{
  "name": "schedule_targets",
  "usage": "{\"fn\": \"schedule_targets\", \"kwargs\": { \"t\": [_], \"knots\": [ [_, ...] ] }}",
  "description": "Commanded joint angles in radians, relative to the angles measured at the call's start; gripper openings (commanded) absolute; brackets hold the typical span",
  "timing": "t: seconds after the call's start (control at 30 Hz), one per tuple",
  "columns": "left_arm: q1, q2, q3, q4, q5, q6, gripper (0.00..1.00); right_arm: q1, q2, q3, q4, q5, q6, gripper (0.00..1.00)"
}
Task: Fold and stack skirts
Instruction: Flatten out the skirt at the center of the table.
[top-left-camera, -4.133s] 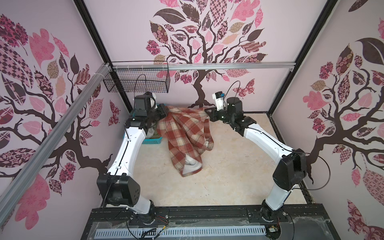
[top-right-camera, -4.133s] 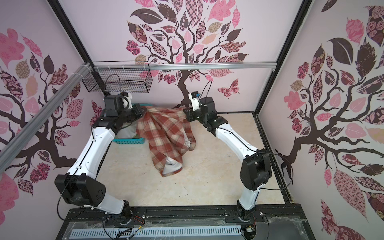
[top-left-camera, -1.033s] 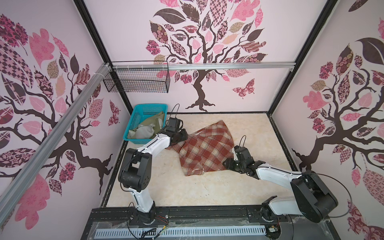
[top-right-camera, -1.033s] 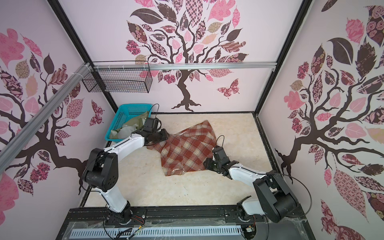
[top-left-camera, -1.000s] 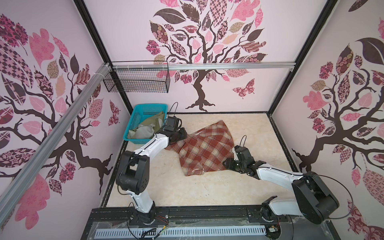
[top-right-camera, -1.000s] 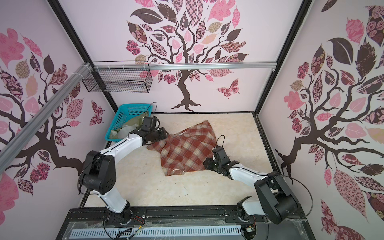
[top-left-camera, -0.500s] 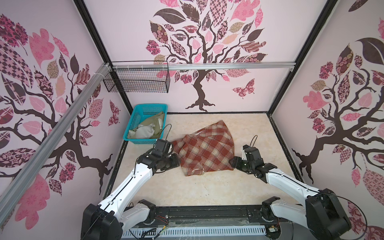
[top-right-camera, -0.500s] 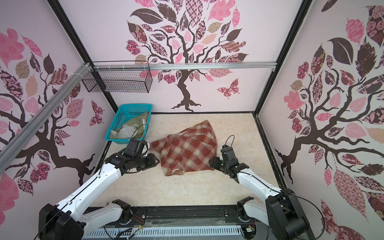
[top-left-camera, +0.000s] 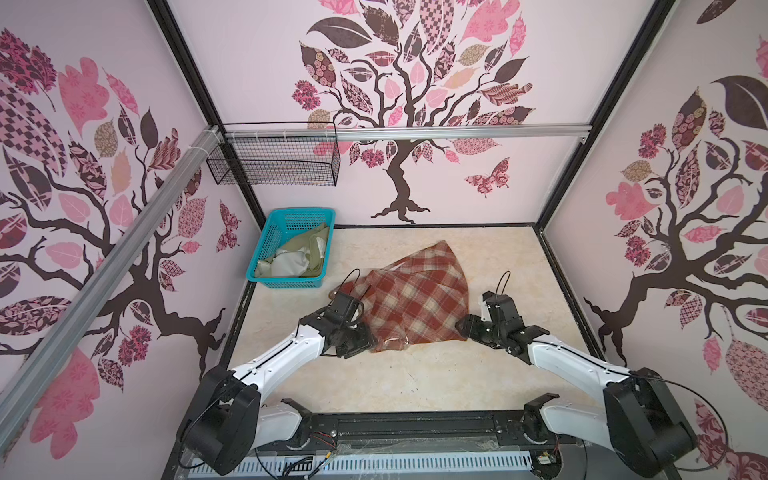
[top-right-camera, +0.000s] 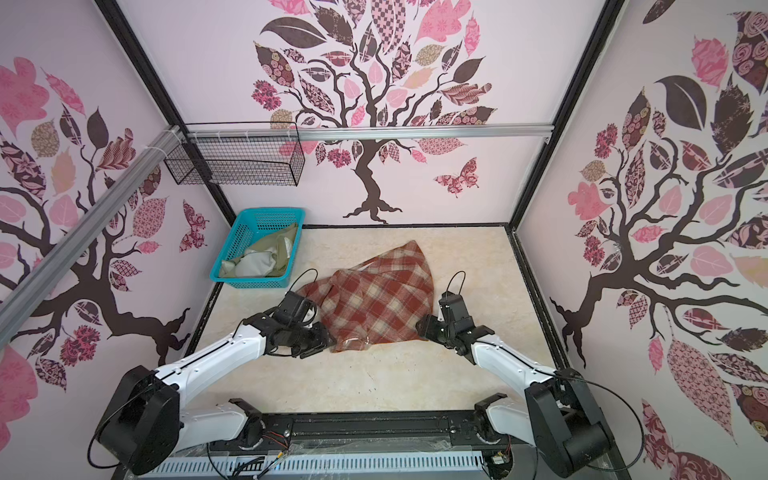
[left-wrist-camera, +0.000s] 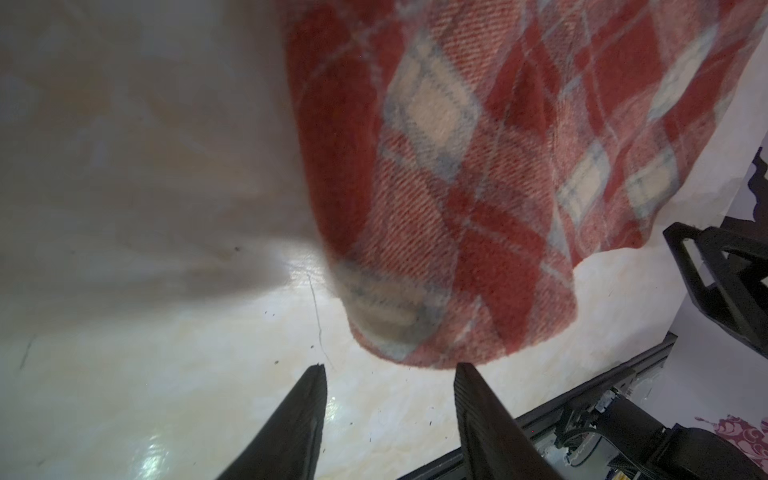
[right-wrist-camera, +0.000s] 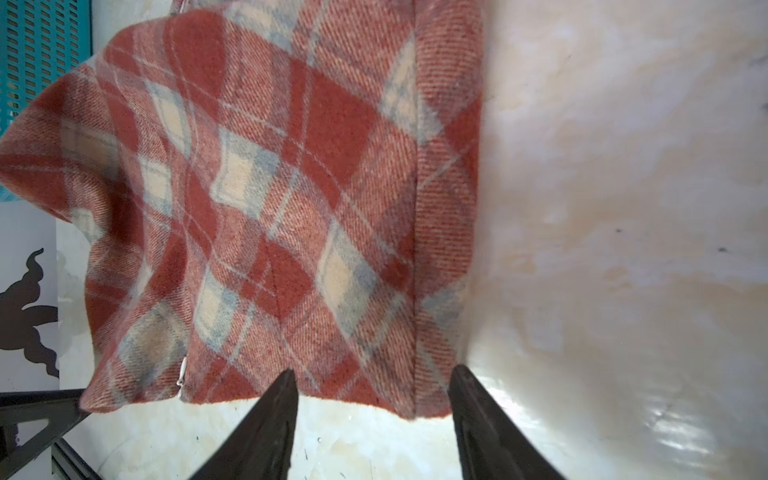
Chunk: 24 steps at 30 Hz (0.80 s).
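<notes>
Olive-green skirt (top-left-camera: 309, 251): crumpled, pale lining showing, in the turquoise basket (top-left-camera: 286, 284). It is beyond the left gripper and off to its left, well apart. It lies the same as a second ago.

Left gripper (top-left-camera: 360, 340): low over the table (top-left-camera: 395, 382), at the plaid skirt's near-left corner. A second ago it sat at the far-left corner, close to the basket. Its fingers are spread, with nothing between them.

Plaid skirt (top-left-camera: 415, 303): spread flat on the table between the two grippers, with some ridges. Four seconds ago it hung in the air from both.

Right gripper (top-left-camera: 463, 328): at the skirt's near-right corner and hardly moved in the last second. Its fingers are apart.

Left wrist view: bare table shows between the fingertips of the left gripper (left-wrist-camera: 388, 370). The skirt's rounded corner (left-wrist-camera: 457, 324) lies just ahead of them, nearly touching one tip. The top views hide this gap.

Right wrist view: the hem (right-wrist-camera: 374, 399) lies flat across the mouth of the right gripper (right-wrist-camera: 372, 374), unpinched. A small pale fastening (right-wrist-camera: 182, 374) sits at the hem beyond one finger. The basket (right-wrist-camera: 41, 62) shows past the cloth.

Top views only: both arms and the basket's contents (top-right-camera: 266, 259).
</notes>
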<state>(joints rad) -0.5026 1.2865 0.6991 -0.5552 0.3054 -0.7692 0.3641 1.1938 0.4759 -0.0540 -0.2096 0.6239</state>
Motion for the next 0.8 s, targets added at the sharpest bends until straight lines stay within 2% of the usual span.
{"fn": "schedule_targets", "kwargs": {
  "t": [0.0, 0.2, 0.43, 0.6, 0.77],
  "knots": [
    [-0.001, 0.053, -0.014, 0.114, 0.007, -0.036, 0.52, -0.001, 0.016, -0.011, 0.018, 0.000, -0.013, 0.62],
    [-0.002, 0.120, -0.016, 0.161, 0.013, -0.040, 0.43, -0.001, 0.036, -0.010, 0.023, -0.001, -0.016, 0.62],
    [0.000, 0.101, -0.018, 0.140, -0.015, -0.032, 0.01, -0.001, 0.057, -0.024, 0.035, -0.022, -0.010, 0.58],
    [0.012, 0.040, -0.028, 0.106, -0.055, -0.030, 0.00, -0.001, 0.076, -0.040, 0.024, -0.039, -0.017, 0.49],
    [0.032, -0.022, -0.056, 0.103, -0.066, -0.036, 0.00, -0.001, 0.098, -0.053, 0.020, -0.010, -0.021, 0.55]
  ]
}}
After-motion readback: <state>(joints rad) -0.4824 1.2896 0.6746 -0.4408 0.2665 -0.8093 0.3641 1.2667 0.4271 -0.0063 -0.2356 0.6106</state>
